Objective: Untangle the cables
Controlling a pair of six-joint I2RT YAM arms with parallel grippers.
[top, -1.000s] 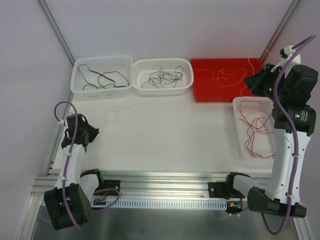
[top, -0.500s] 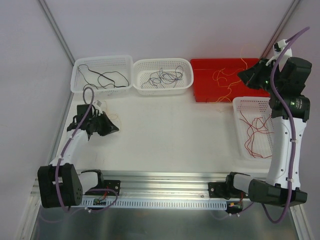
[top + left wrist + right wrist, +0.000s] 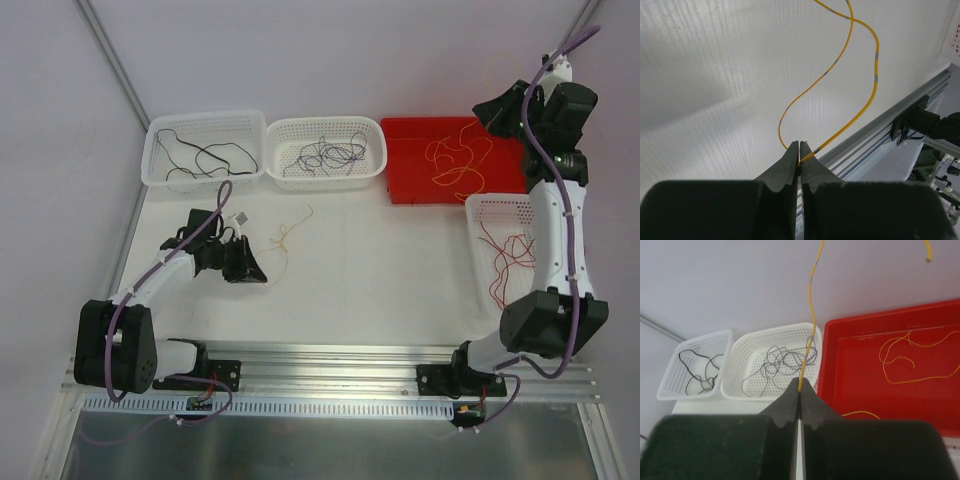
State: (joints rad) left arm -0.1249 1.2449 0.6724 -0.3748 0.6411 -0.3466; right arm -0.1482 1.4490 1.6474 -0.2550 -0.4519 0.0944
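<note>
My left gripper (image 3: 252, 274) is low over the white table and shut on a thin yellow cable (image 3: 285, 238) that curls away to its right. In the left wrist view the jaws (image 3: 799, 146) pinch one end of that cable (image 3: 870, 95). My right gripper (image 3: 487, 112) is raised above the red tray (image 3: 395, 190) and shut on another yellow cable (image 3: 811, 315), which runs upward from the fingertips (image 3: 800, 384). More yellow cable (image 3: 458, 160) lies looped in the red tray.
A white basket (image 3: 205, 116) at the back left holds black cables. The middle basket (image 3: 325, 122) holds a dark purple tangle. A third basket (image 3: 470, 215) at the right holds red cables. An aluminium rail (image 3: 330, 355) runs along the near edge.
My left arm has swung right across the table, dragging the yellow cable with it. My right gripper has moved back and slightly down over the red tray with its yellow cable.
</note>
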